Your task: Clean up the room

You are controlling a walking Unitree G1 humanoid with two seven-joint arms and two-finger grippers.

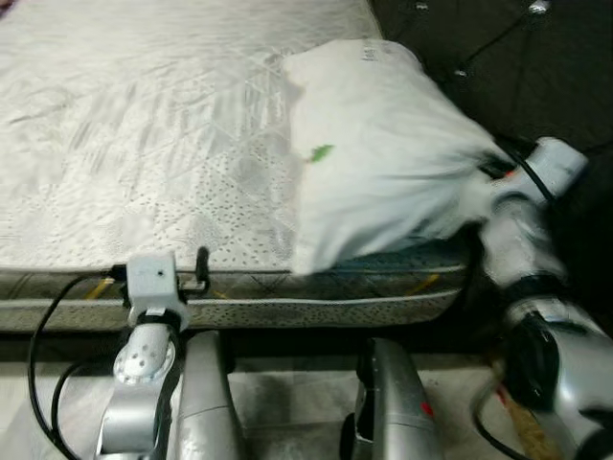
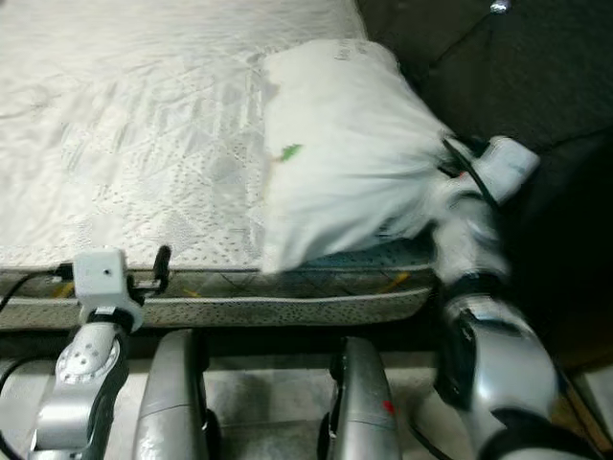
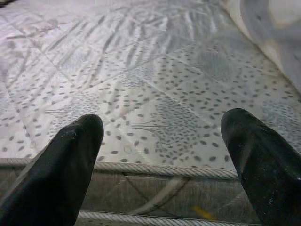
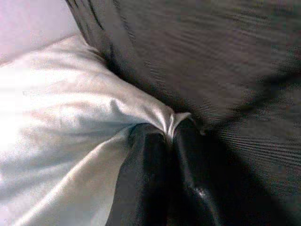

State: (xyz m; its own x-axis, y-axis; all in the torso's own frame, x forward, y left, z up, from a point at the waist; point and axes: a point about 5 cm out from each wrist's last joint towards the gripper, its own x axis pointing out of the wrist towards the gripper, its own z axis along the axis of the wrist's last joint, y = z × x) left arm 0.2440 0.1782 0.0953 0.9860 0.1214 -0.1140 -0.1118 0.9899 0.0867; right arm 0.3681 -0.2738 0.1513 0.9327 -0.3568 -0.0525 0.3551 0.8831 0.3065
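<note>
Pale quilted mattress (image 1: 144,144) filled the scene, dotted pattern across its top, corded edge facing the robot; dark tufted headboard (image 1: 498,57) stood at its right end. White pillow (image 1: 374,153) lay on the mattress's right corner against the headboard, a small green mark on its cover; right gripper (image 4: 170,136) was pressed together, pinching a bunched corner of the pillow; left gripper (image 3: 162,141) hovered at the mattress's near edge, fingers (image 3: 70,165) spread apart, holding nothing.
</note>
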